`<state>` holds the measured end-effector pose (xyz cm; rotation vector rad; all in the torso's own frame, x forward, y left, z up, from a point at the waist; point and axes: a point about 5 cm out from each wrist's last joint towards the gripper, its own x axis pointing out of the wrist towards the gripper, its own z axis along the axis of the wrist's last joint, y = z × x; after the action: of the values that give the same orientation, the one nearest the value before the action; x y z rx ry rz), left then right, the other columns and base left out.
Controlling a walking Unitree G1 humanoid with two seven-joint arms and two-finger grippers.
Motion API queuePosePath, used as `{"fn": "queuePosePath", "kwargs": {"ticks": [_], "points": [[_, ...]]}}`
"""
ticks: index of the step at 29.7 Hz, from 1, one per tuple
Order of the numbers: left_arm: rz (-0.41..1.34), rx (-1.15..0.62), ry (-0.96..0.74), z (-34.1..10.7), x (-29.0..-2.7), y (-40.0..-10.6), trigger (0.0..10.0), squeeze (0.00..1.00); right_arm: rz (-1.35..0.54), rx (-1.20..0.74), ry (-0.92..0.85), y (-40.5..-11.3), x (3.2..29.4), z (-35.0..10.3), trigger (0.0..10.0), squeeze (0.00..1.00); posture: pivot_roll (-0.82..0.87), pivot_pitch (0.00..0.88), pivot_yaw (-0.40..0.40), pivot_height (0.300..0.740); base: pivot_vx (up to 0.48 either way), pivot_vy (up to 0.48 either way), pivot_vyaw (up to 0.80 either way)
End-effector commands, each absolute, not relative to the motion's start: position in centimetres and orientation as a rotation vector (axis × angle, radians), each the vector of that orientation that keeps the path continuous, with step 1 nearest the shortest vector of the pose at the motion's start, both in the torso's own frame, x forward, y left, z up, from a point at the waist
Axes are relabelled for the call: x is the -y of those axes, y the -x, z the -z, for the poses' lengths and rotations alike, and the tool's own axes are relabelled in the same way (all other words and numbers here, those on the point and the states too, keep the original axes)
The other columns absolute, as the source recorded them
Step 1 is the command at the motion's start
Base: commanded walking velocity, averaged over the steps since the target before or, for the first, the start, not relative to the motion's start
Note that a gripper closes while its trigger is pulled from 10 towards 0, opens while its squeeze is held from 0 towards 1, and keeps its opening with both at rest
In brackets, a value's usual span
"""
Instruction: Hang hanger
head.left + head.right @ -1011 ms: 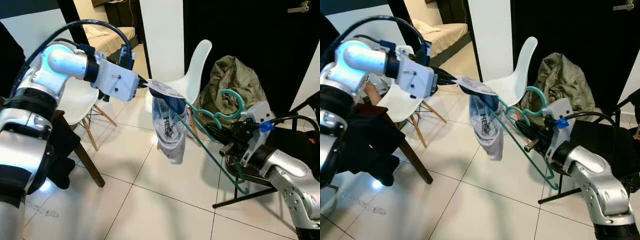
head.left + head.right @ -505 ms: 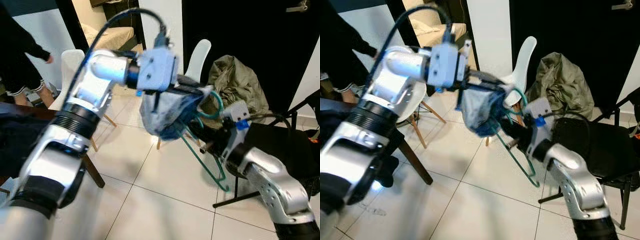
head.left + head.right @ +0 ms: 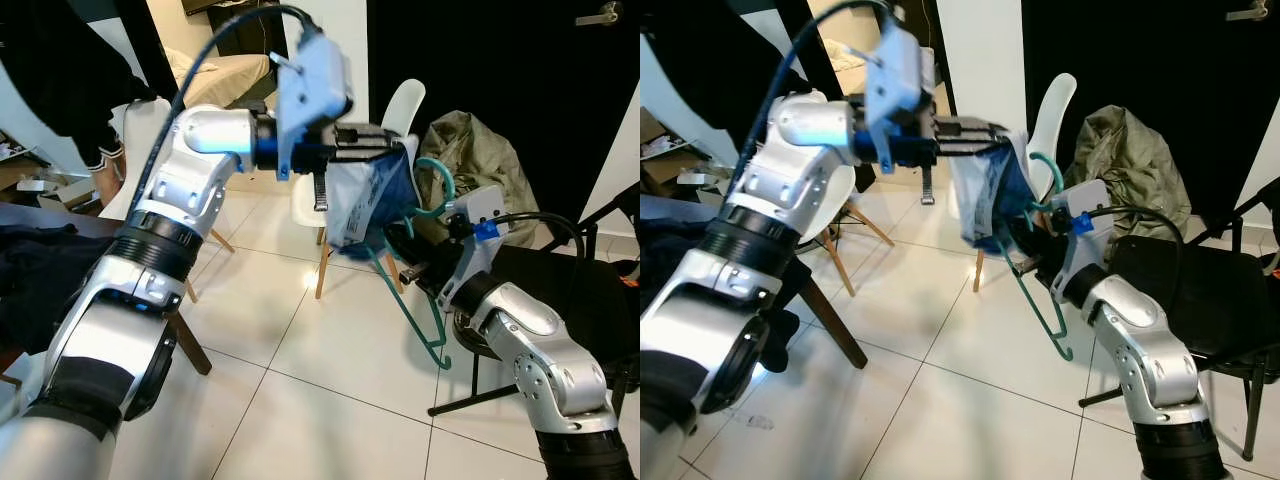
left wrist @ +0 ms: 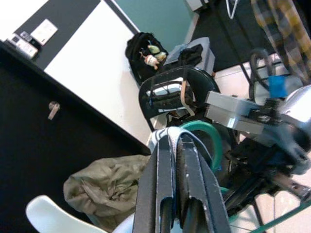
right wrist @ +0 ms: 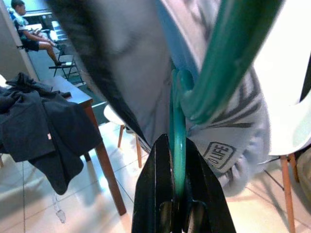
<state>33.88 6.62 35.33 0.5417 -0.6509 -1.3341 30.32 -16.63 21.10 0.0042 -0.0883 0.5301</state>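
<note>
A green plastic hanger point(image 3: 421, 318) sticks out from my right gripper point(image 3: 408, 264), which is shut on it just below the hook; the hook point(image 3: 433, 186) points up. A grey and blue garment point(image 3: 360, 205) hangs from my left gripper point(image 3: 396, 151), which is shut on its top edge, right beside the hook. In the right wrist view the hanger point(image 5: 178, 121) runs between the black fingers point(image 5: 155, 194), with the garment point(image 5: 146, 73) draped close behind. The left wrist view has the fingers point(image 4: 163, 194) pinching the cloth point(image 4: 167, 133) in front of the green hook point(image 4: 203, 130).
A white chair point(image 3: 402, 108) stands behind the garment. An olive clothing heap point(image 3: 470, 160) lies beside a black chair point(image 3: 565, 290) on the right. On the left are a wooden table with dark clothes point(image 3: 40, 265), another white chair point(image 3: 150, 130) and a person in black point(image 3: 70, 70).
My left arm has swung the garment up and to the right, against the hanger's hook. The right gripper has brought the hanger left and closer. A person at the left has moved.
</note>
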Motion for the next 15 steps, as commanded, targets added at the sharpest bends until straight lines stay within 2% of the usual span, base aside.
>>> {"fn": "queuePosePath", "kwargs": {"ticks": [1,2,12,14,15], "points": [[1.364,0.612,-0.567,-34.4,-7.3,-33.6,10.0,0.54,-0.53,0.117,-0.017,-30.6,16.2,-21.4,10.0,0.0,-0.07,0.0,0.134,0.74,0.0,0.0,0.0],[1.397,0.588,-0.577,-33.8,-7.3,-33.4,10.0,1.0,-0.527,0.122,-0.024,-30.8,16.1,-21.4,10.0,0.0,-0.07,0.0,0.131,0.74,0.0,0.0,0.0],[1.52,0.577,-0.617,-32.5,-7.2,-32.2,10.0,1.0,-0.512,0.141,-0.042,-31.0,16.3,-21.5,10.0,0.0,-0.07,0.0,0.126,0.74,0.0,0.0,0.0],[1.509,0.578,-0.629,-32.6,-7.3,-32.1,10.0,1.0,-0.504,0.147,-0.046,-31.0,16.4,-21.5,10.0,0.0,-0.07,0.0,0.125,0.74,0.0,0.0,0.0],[1.441,0.61,-0.635,-33.4,-7.8,-32.5,10.0,1.0,-0.496,0.16,-0.052,-31.1,16.6,-21.8,10.0,0.0,-0.07,0.0,0.126,0.74,0.0,0.0,0.0]]}}
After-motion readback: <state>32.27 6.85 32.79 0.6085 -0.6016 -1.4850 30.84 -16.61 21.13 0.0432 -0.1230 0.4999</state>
